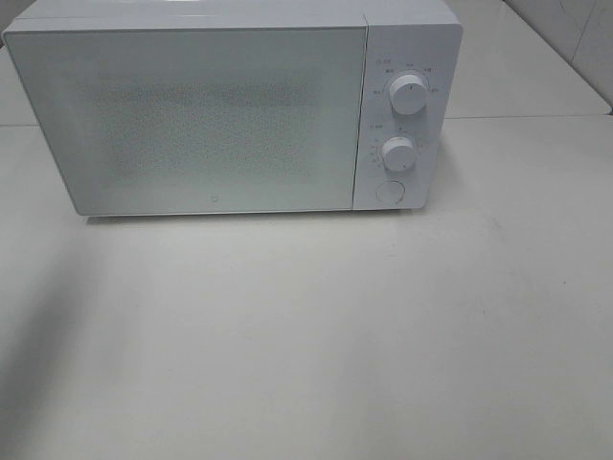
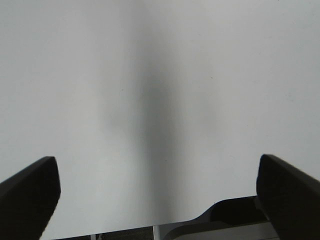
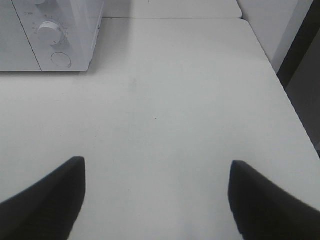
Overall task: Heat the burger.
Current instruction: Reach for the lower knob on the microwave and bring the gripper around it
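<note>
At the back of the white table (image 1: 306,335), one white microwave (image 1: 239,11) is seen, its door (image 1: 192,120) shut. The door is frosted, so nothing inside can be made out. The burger is not seen in any view, and whether it is in the microwave cannot be told.

On the microwave's right panel, two round knobs are counted, one upper (image 1: 409,97) and one lower (image 1: 398,153), with one round button (image 1: 389,191) below them.

Two grippers are counted, in the wrist views only. The left gripper (image 2: 157,170) is held over bare table, its two dark fingers (image 2: 30,195) spread wide with nothing between. The right gripper (image 3: 157,166) is also held apart and empty, its two fingers (image 3: 50,205) above the table near the microwave's knob-side corner.
</note>
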`<state>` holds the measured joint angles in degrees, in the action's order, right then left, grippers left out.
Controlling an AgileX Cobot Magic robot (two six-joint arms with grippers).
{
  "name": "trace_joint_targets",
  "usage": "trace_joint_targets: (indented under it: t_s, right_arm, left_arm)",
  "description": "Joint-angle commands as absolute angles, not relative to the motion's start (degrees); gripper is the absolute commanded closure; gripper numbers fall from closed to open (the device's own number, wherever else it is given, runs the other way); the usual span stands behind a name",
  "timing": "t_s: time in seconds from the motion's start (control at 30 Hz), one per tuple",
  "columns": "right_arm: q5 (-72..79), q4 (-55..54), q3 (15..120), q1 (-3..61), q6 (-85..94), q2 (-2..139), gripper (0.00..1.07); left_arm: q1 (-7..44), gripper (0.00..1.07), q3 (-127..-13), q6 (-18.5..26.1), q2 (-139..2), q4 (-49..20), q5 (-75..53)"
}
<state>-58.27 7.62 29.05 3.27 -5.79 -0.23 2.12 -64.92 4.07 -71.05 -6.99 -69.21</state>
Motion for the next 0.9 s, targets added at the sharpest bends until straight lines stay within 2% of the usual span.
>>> trace_joint_targets:
  t_s: [0.03,0.37,0.7,0.9]
  right_arm:
    - [-57.75,7.45,28.99,2.75,-5.27,-1.72,0.32]
    - [-57.75,7.45,28.99,2.75,-5.27,-1.72,0.32]
    - [-57.75,7.45,28.99,2.75,-5.27,-1.72,0.32]
    - [-57.75,7.45,28.99,2.75,-5.27,-1.72,0.32]
  left_arm:
    - [-0.57,0.06,-60.28,4.64,-65.15,-6.13,-70.70]
    - [-1.15,0.06,-44.52,4.76,-49.16,-2.64,-68.81]
    - [-1.15,0.06,-37.30,4.76,-36.21,-2.01,-67.15]
    - [-1.15,0.06,-31.05,6.99,-27.96,-2.98,-63.43]
